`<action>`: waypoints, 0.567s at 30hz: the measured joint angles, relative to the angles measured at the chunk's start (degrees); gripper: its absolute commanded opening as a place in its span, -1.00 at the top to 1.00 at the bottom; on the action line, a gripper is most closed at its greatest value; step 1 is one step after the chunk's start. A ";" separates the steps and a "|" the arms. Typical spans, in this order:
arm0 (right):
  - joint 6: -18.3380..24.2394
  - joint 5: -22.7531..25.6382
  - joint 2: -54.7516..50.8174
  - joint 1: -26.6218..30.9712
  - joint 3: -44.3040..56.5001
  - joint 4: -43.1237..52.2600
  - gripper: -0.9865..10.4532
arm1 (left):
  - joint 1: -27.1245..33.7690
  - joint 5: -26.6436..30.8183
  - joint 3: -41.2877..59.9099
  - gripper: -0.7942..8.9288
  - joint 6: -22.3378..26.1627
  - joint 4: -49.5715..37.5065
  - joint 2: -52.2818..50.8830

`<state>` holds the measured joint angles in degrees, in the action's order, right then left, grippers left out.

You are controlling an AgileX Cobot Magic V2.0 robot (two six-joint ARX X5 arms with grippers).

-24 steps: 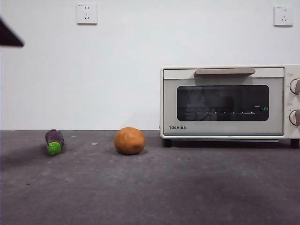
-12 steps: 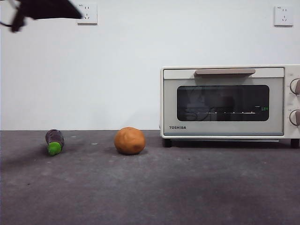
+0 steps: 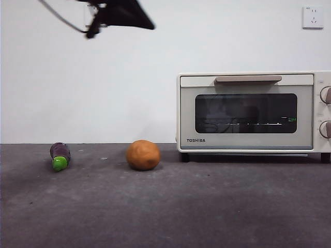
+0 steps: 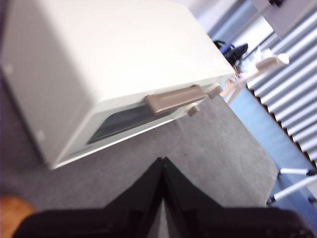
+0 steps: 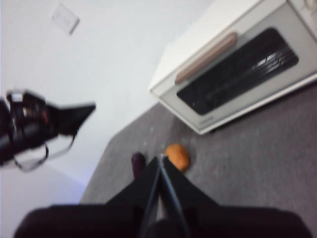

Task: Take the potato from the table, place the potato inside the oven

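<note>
Both grippers are clenched on nothing: the left gripper (image 4: 163, 159) has its 2 jaws pressed tip to tip high above the table (image 3: 170, 212), and the right gripper (image 5: 161, 158) is likewise closed and aloft. In the front view 1 dark arm tip (image 3: 121, 13) shows at the top, left of centre. Toward the table's far edge the potato (image 3: 143, 155) sits alone, untouched, between the eggplant (image 3: 60, 156) near the far left and the oven (image 3: 253, 111) at the far right. That oven's door is closed, its handle (image 3: 248, 79) across the top.
</note>
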<state>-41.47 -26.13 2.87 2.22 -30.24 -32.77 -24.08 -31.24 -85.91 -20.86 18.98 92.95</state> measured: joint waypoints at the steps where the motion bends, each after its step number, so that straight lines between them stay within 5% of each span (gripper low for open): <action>1: 0.17 -0.52 0.61 0.00 0.00 -0.35 0.83 | -0.66 0.00 -1.99 0.84 0.46 0.83 1.29; 10: 2.36 -4.33 8.68 0.00 -0.61 -1.44 0.83 | -5.68 -0.04 -22.18 0.85 2.43 7.04 15.47; 17: 7.98 -4.35 17.05 0.00 -5.35 -7.37 0.83 | -7.69 -0.02 -36.70 0.84 2.54 11.41 25.99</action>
<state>-33.50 -30.48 19.92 2.22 -35.59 -40.14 -31.77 -31.27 -122.61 -18.33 30.39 118.93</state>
